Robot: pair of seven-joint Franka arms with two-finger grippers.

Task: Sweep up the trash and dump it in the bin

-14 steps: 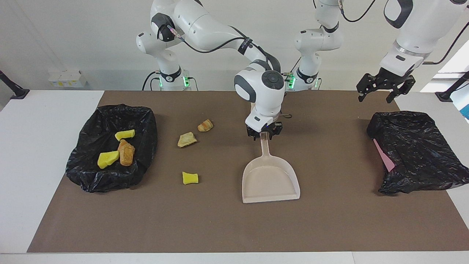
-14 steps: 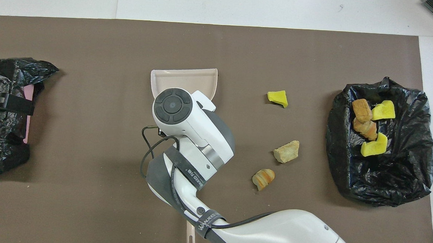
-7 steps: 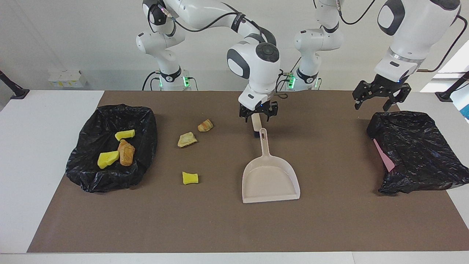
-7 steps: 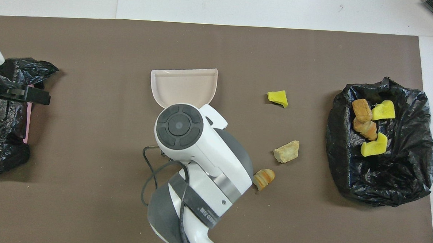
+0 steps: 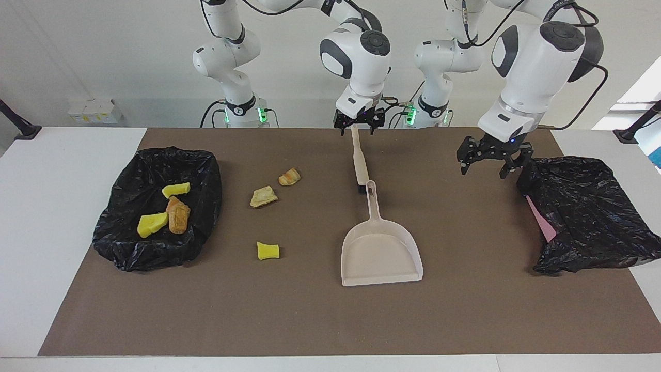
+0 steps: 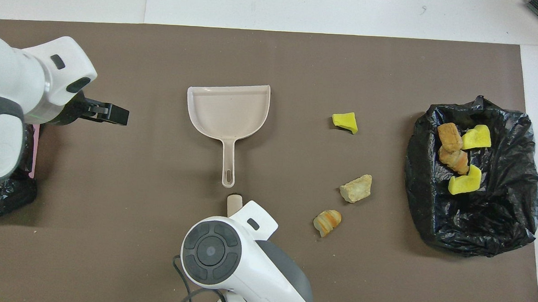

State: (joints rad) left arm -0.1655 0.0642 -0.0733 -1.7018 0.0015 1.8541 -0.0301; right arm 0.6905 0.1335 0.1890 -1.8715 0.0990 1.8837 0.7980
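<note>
The right gripper (image 5: 356, 123) hangs with its fingers spread over the handle end of the brush (image 5: 357, 160). We cannot tell whether it touches the handle. The left gripper (image 5: 490, 161) is open too and holds nothing. It is over the brown mat (image 5: 465, 310), just beside the crumpled black bag (image 5: 588, 212) at the left arm's end of the counter (image 5: 62, 248).

The trash is seven small bits of two kinds. Some are bright yellow sponge chunks with cut, blocky faces. The others are brown or tan bread-like lumps with rough, crusty surfaces. Three lie loose on the mat, between the dustpan (image 5: 381, 253) and the bin (image 5: 204, 206):
- the yellow chunk (image 5: 268, 251);
- the tan lump (image 5: 263, 197);
- the striped orange-brown lump (image 5: 289, 176), the one nearest the robots.

All three are well apart from both grippers, toward the right arm's end from the brush.

The other four sit in the bin, which is lined with a glossy, wrinkled black bag. They are two yellow chunks (image 6: 476, 137) and two brown lumps (image 6: 450, 147), the lumps touching.

The dustpan is smooth beige plastic. It lies flat on the mat with its wide mouth away from the robots. Its slim handle points at the brush, whose dark bristle end lies just beside the handle's tip.
</note>
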